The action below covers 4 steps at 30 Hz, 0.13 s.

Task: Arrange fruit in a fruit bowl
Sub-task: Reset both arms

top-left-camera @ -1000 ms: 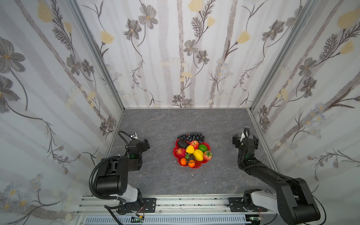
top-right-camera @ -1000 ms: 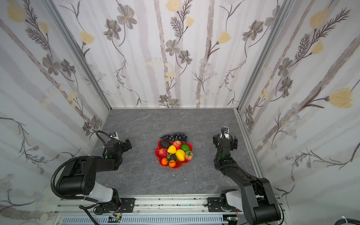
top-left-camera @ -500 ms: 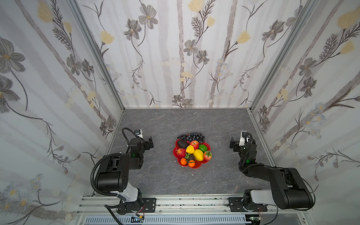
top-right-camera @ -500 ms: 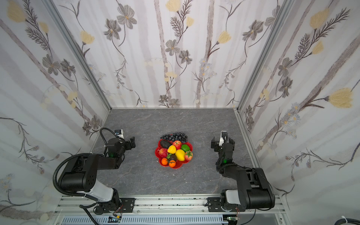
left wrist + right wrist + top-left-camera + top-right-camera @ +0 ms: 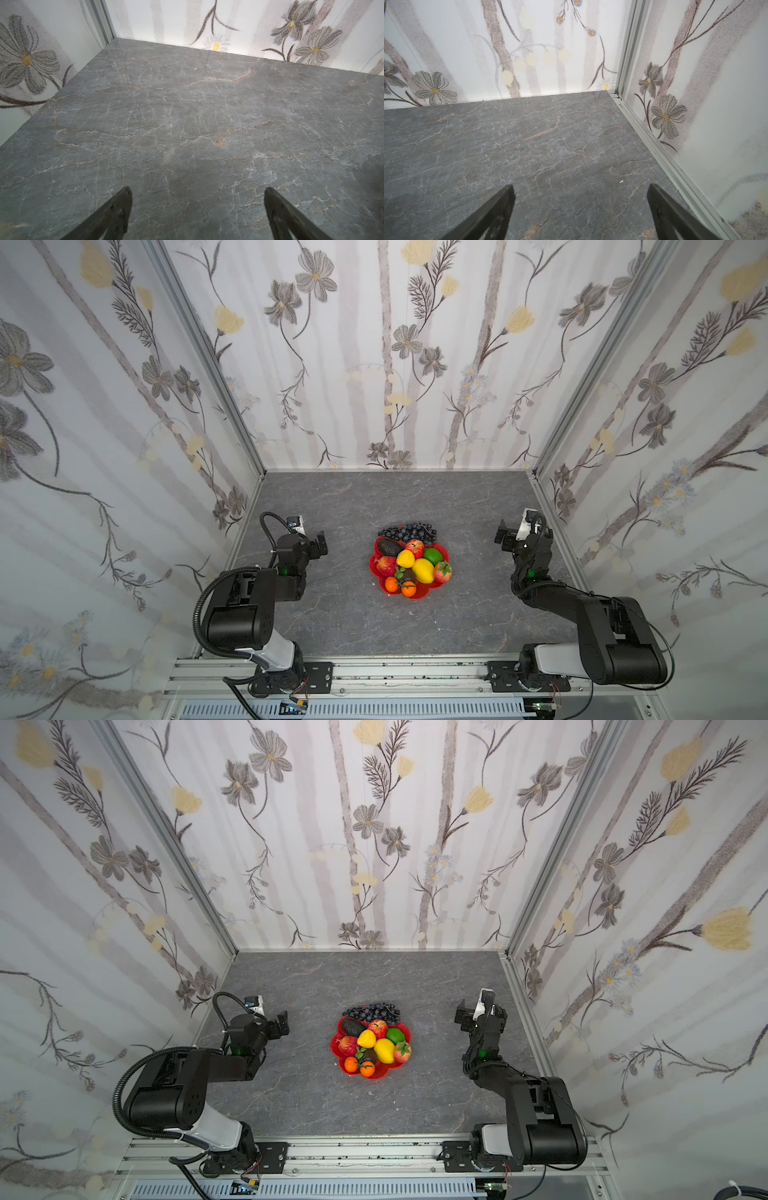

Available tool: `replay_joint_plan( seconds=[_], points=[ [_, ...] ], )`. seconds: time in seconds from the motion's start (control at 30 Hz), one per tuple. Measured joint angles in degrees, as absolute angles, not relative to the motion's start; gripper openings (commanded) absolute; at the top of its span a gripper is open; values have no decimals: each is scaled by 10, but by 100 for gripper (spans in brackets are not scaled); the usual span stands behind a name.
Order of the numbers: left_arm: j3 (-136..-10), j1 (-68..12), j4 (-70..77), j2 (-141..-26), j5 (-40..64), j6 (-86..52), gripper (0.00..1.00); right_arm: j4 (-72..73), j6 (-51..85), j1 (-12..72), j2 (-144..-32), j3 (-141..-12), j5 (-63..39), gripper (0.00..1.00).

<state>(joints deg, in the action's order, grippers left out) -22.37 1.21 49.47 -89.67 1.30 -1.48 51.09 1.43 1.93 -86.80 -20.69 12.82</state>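
Observation:
The red scalloped fruit bowl [image 5: 419, 595] [image 5: 376, 1076] sits mid-table in both top views, piled with fruit: yellow lemon [image 5: 423, 570] [image 5: 384, 1050], lime [image 5: 433, 556], avocado [image 5: 389, 548], strawberry [image 5: 443, 572], two oranges [image 5: 409, 589]. The black grape bunch [image 5: 409, 531] [image 5: 372, 1011] lies on its far rim. My left gripper [image 5: 311, 537] [image 5: 274, 1022] [image 5: 197, 191] hovers open well left of the bowl. My right gripper [image 5: 517, 529] [image 5: 478, 1011] [image 5: 580, 189] hovers open well right of it. Both wrist views show only bare table between the fingertips [image 5: 124, 197] [image 5: 508, 195].
Flower-patterned walls [image 5: 386, 364] close the grey marble table [image 5: 345, 614] on the left, right and far sides. A metal rail [image 5: 374, 672] runs along the near edge. The right gripper is close to the right wall's metal strip [image 5: 654, 143].
Both arms have shifted posture near their own sides, the left gripper drifting slightly toward the far side and the middle. The jaws stayed wide. Bowl and fruit have not moved.

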Motion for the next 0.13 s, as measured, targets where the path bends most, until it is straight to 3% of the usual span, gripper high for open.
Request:
replay_joint_plan(
  seconds=[0.13],
  points=[
    [-224,12,495,-897,13,-15,100,510,14,19,-869,-207,128,99]
  ],
)
